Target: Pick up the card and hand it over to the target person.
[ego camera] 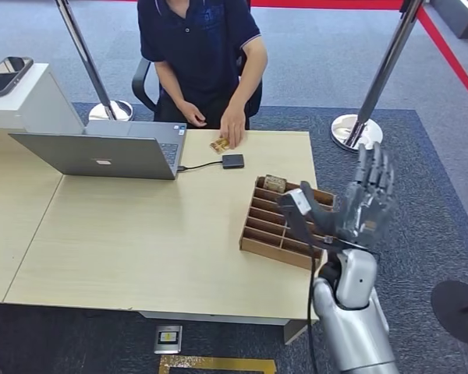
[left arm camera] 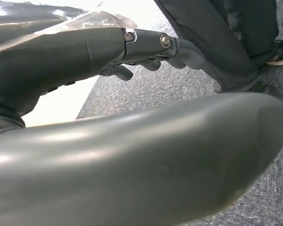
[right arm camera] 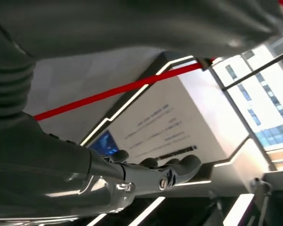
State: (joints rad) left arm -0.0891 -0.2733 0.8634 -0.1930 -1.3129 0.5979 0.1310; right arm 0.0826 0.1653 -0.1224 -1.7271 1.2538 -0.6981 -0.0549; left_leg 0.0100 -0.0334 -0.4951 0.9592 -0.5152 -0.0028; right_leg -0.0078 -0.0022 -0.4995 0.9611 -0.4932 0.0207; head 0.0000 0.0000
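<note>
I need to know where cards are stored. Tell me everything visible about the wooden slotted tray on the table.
The wooden slotted tray is a shallow brown box, apparently thin wood or board, divided by slats into long narrow slots. It lies flat, slightly askew, at the table's right edge. A small tan item sits at its far end. The right robot hand, raised, and its wrist hide the tray's right part.

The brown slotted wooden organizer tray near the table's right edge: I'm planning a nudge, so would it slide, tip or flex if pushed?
The brown slotted wooden organizer tray sits flat and low on the pale wooden table, so tipping seems unlikely; it would probably slide. Its thin dividers look rigid, so little flex. Its right part lies behind the right hand near the table's edge, so a rightward push might send it off.
</note>
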